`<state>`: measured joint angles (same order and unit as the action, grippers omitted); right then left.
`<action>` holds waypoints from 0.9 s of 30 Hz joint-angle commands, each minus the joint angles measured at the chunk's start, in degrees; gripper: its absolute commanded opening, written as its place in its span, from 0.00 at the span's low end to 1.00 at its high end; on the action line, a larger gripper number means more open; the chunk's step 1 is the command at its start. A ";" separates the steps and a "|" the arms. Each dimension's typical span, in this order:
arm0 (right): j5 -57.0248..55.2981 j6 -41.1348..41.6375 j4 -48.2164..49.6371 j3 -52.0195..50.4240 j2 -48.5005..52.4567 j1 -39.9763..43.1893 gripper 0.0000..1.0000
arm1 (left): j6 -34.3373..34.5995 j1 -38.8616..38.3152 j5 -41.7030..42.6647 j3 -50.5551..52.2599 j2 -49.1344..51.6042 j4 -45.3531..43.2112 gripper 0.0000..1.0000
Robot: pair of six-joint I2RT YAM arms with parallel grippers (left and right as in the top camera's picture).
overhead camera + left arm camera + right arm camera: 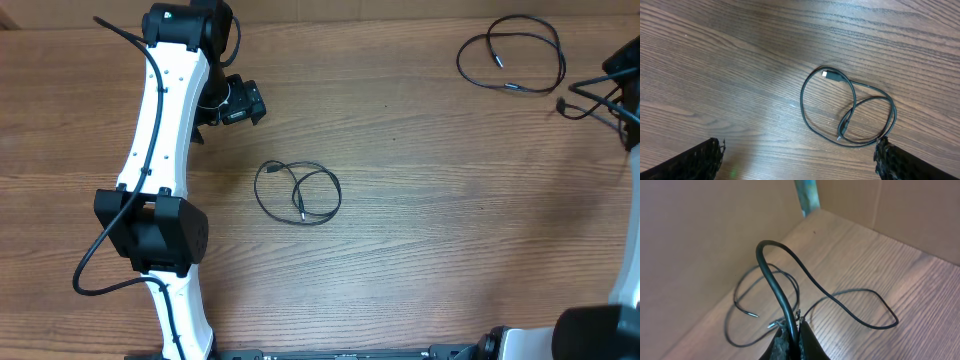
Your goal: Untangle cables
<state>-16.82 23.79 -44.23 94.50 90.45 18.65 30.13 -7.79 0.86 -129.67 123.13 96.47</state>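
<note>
Three thin black cables show on the wooden table. One cable (pixel 298 192) lies in loose overlapping loops at mid-table, its metal-tipped plug (pixel 830 75) seen in the left wrist view. My left gripper (pixel 238 102) hovers up and left of it, open and empty, its fingers (pixel 695 162) set wide apart. A second cable (pixel 510 55) lies looped at the back right. My right gripper (pixel 799 325) is shut on a third cable (pixel 771 270), which arches up from the jaws and trails onto the table (pixel 865 305) at the far right edge (pixel 578 104).
Brown cardboard walls (pixel 715 230) close off the back corner near the right gripper, with a teal strip (pixel 805 195) at the seam. The left arm's white links (pixel 165 110) and black joint (pixel 155 230) stretch along the table's left side.
</note>
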 commanded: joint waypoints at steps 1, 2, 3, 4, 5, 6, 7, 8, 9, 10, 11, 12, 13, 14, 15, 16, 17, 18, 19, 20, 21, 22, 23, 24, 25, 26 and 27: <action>-4.59 0.46 -0.15 -0.15 2.78 0.13 0.04 | 1.40 -0.15 0.22 0.31 0.57 0.11 1.00; -6.34 0.46 -0.44 -0.15 3.58 0.24 0.04 | 1.40 -0.15 0.22 0.31 0.57 0.11 0.99; -7.98 0.50 -0.96 -0.15 4.35 0.39 0.04 | 1.40 -0.13 0.22 0.31 0.57 0.11 1.00; -9.16 0.81 -1.46 -0.15 5.09 0.61 0.04 | 1.40 -0.15 0.22 0.31 0.57 0.11 1.00; -9.53 1.90 -1.95 -0.15 5.79 0.83 0.04 | 1.40 -0.15 0.22 0.31 0.57 0.11 1.00; -9.14 2.64 -2.36 -0.15 6.43 1.03 0.04 | 1.40 -0.15 0.22 0.31 0.57 0.11 1.00; -8.37 3.28 -2.86 -0.15 7.10 1.14 0.04 | 1.40 -0.15 0.22 0.31 0.57 0.11 1.00; -7.15 3.26 -3.13 -0.15 7.76 1.14 0.04 | 1.40 -0.13 0.22 0.31 0.57 0.09 1.00; -5.77 3.26 -3.56 -0.15 8.35 1.14 0.04 | 1.40 -0.13 0.22 0.31 0.57 0.09 1.00; -4.63 3.45 -4.09 -0.15 8.92 1.14 0.04 | 1.40 -0.15 0.20 0.31 0.57 0.11 0.99; -3.98 4.17 -4.63 -0.15 9.46 1.14 0.04 | 1.40 -0.15 0.22 0.31 0.57 0.11 1.00; -3.45 5.31 -5.29 -0.15 9.88 1.03 0.04 | 1.40 -0.15 0.22 0.31 0.57 0.11 0.99; -3.41 6.71 -5.99 -0.15 10.49 0.94 0.04 | 1.40 -0.15 0.22 0.31 0.57 0.11 0.99; -3.19 7.89 -6.62 -0.17 10.93 0.96 0.04 | 1.40 -0.15 0.22 0.31 0.57 0.11 1.00; -2.71 8.70 -6.99 -0.17 11.47 0.92 0.04 | 1.40 -0.15 0.22 0.31 0.57 0.11 1.00; -1.51 9.27 -7.32 -0.20 12.07 0.92 0.04 | 1.40 -0.13 0.22 0.31 0.57 0.09 1.00; 0.31 9.22 -7.32 -0.26 12.57 0.92 0.04 | 1.40 -0.15 0.22 0.31 0.57 0.09 1.00; 2.86 9.22 -7.28 -0.37 13.22 0.92 0.04 | 1.40 -0.15 0.22 0.31 0.57 0.11 0.99; 5.27 9.20 -7.30 -0.37 13.77 0.92 0.05 | 1.40 -0.15 0.22 0.31 0.57 0.09 0.99; 7.54 9.22 -7.30 -0.37 14.36 0.92 0.05 | 1.40 -0.15 0.22 0.31 0.57 0.09 0.99; 10.03 9.22 -7.30 -0.37 15.13 0.92 0.05 | 1.40 -0.15 0.22 0.31 0.57 0.11 1.00; 12.11 9.22 -7.30 -0.37 15.65 0.92 0.05 | 1.40 -0.15 0.22 0.31 0.57 0.11 1.00; 13.55 9.25 -7.32 -0.37 16.22 0.92 0.05 | 1.40 -0.15 0.22 0.31 0.57 0.11 1.00; 15.28 9.22 -7.34 -0.37 16.81 0.92 0.05 | 1.40 -0.15 0.22 0.31 0.57 0.11 1.00; 16.55 9.22 -7.39 -0.37 17.20 0.90 0.05 | 1.40 -0.15 0.22 0.31 0.57 0.09 1.00; 17.51 9.25 -7.54 -0.37 17.66 0.90 0.04 | 1.40 -0.15 0.22 0.31 0.57 0.09 1.00; 18.60 9.22 -7.63 -0.37 17.94 0.85 0.05 | 1.40 -0.15 0.22 0.31 0.57 0.11 0.99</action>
<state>-4.56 32.36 -51.86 94.39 107.46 19.53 30.13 -7.79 0.86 -129.67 123.13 96.47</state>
